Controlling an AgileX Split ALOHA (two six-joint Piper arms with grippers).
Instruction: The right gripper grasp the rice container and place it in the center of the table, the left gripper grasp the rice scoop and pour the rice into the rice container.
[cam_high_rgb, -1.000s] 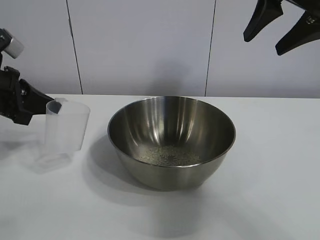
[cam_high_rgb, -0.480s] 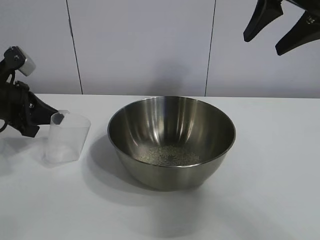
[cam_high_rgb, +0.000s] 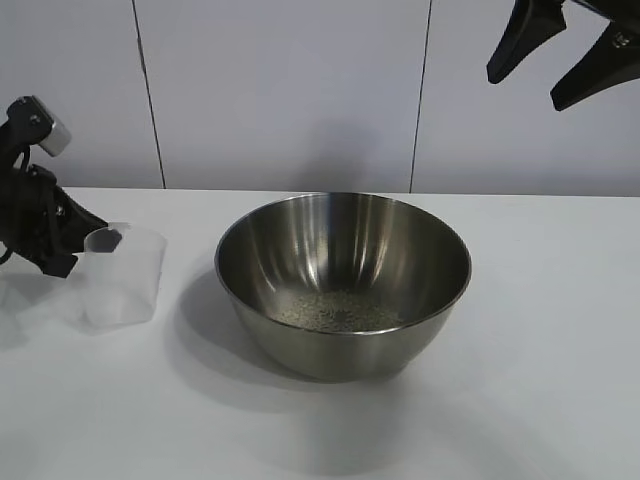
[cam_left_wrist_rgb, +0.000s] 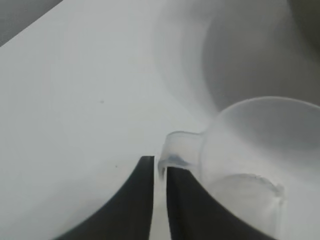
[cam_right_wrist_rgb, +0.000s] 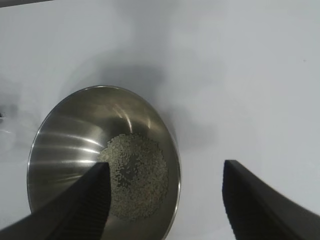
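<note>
Bowl (cam_high_rgb: 343, 285): round, deep, polished steel, upright at the centre of the flat white table (cam_high_rgb: 540, 380). Inside, a low patch of small pale rice (cam_high_rgb: 340, 311) grains covers the bottom.

Scoop (cam_high_rgb: 124, 274): small frosted translucent plastic cup with a short side handle, upright on the table left of the bowl, well apart from it. No contents visible.

Left gripper (cam_high_rgb: 72, 240): black tapered jaws, left of the scoop at its handle. In the wrist view the jaws (cam_left_wrist_rgb: 159, 200) stand a narrow slit apart with the handle tab at their tips; pinch or release cannot be told.

Right gripper (cam_high_rgb: 562, 62): black pointed jaws spread wide, high above and right of the bowl, empty.

Versus one second ago: scoop then tilted and raised, now lower and flat on the table.
</note>
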